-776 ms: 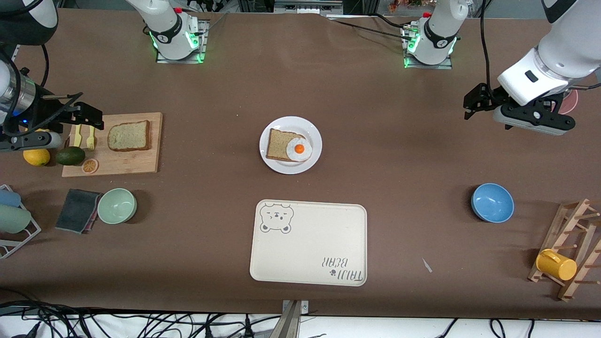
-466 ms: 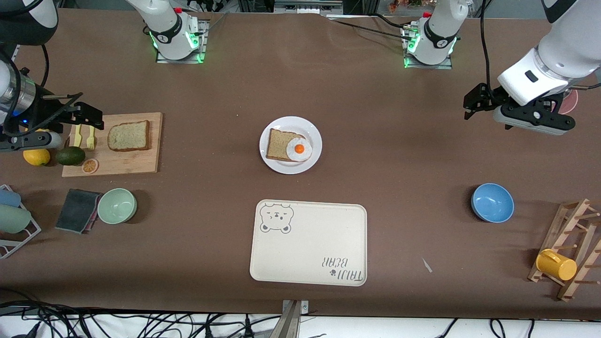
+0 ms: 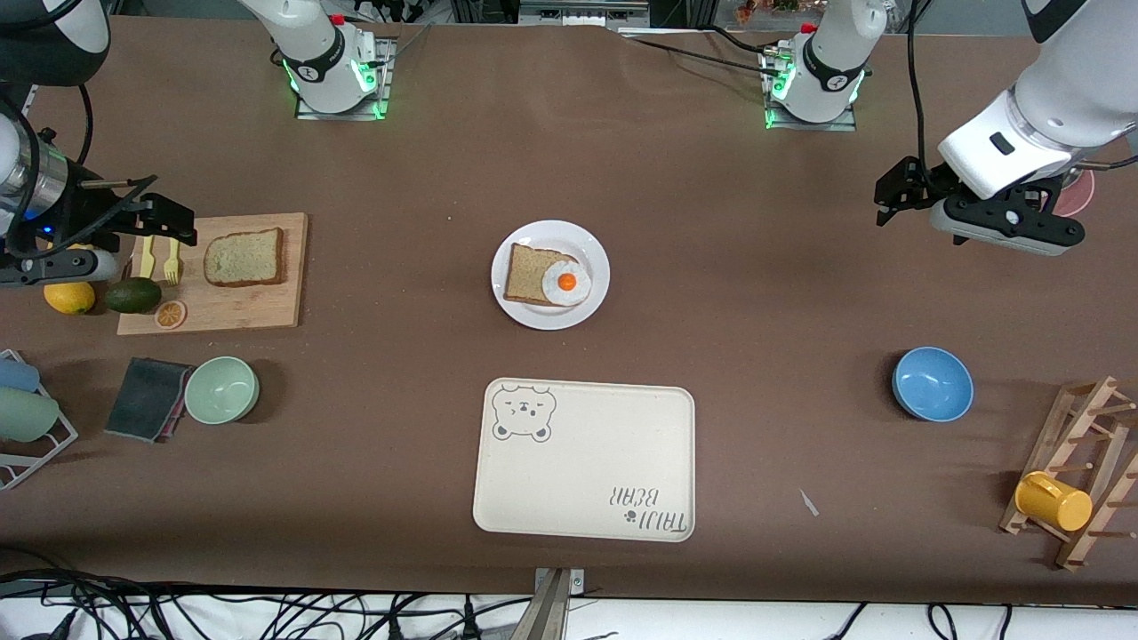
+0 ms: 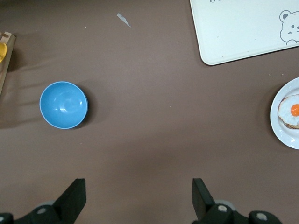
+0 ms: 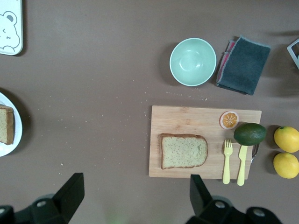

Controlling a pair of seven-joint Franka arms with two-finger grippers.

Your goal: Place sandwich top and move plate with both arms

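The sandwich top [image 3: 244,257] [image 5: 184,150], a plain tan slice, lies flat on a wooden cutting board [image 3: 267,307] at the right arm's end of the table. The white plate [image 3: 533,316] [image 4: 276,122] sits mid-table and carries a second slice [image 3: 526,274] with a fried egg [image 3: 566,283] on it. My right gripper [image 5: 135,193] hangs open and empty over the table beside the board's edge. My left gripper [image 4: 138,196] hangs open and empty over bare tabletop at the left arm's end, well apart from the plate.
A cream bear-printed tray [image 3: 582,462] lies nearer the camera than the plate. A blue bowl [image 3: 932,383] and a wooden rack with a yellow cup [image 3: 1053,502] stand at the left arm's end. A green bowl [image 3: 221,389], dark cloth [image 3: 147,398], avocado [image 3: 133,295] and lemons [image 5: 287,139] crowd the board.
The left arm's hand has stayed in place. Nothing else has moved either.
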